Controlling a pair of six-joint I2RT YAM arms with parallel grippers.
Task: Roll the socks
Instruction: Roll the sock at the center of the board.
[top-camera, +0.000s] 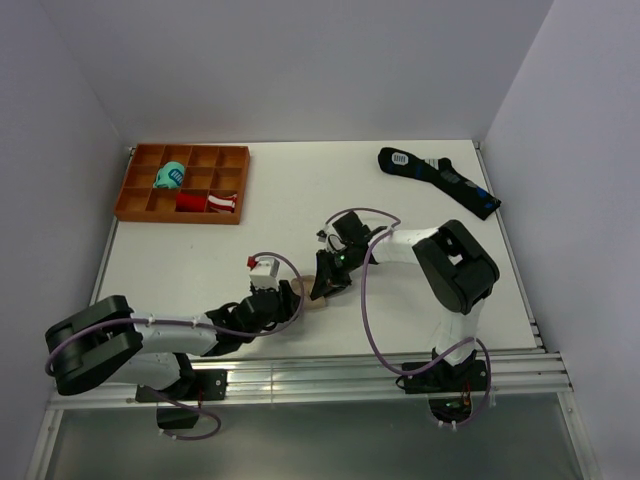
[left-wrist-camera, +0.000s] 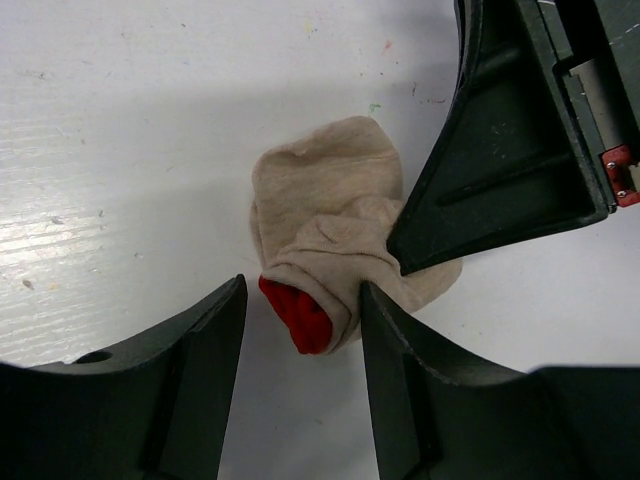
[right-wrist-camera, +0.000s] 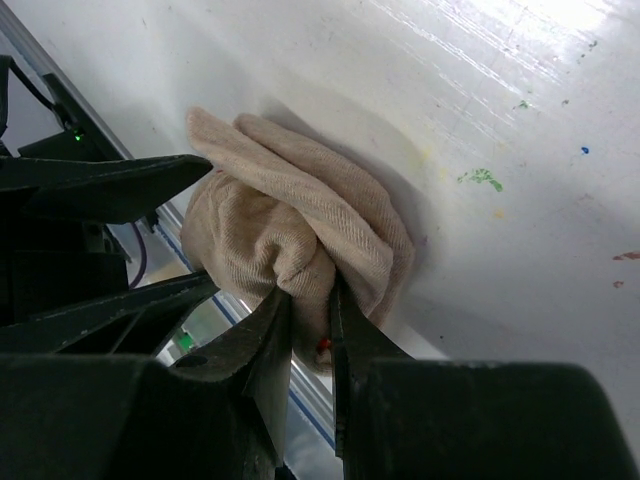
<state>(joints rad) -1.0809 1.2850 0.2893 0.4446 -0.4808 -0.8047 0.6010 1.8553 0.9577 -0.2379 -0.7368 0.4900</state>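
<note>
Socks: the bunched tan cloth socks (left-wrist-camera: 330, 220) with a red end lay on the flat white table (top-camera: 300, 190), near its 6 o'clock edge, between the two claws.
Red end: in the left wrist view it poked out at 7 o'clock of the bundle.
Left claw: the black left claw (left-wrist-camera: 302, 300) was open, with one finger on each side of the red end.
Right claw: the black right claw (right-wrist-camera: 310, 300) was pinched tight on a fold of the tan cloth socks.
Tray: an orange plastic tray with small boxes (top-camera: 140, 200) sat at 10 o'clock on the table.
In the tray: a teal rolled bundle (top-camera: 172, 177) and, at its 4 o'clock, a red-and-white rolled bundle (top-camera: 208, 202) sat in separate boxes.
Black sock: a long black sock with blue and white marks (top-camera: 440, 180) lay at 2 o'clock on the table, well apart from both claws.
</note>
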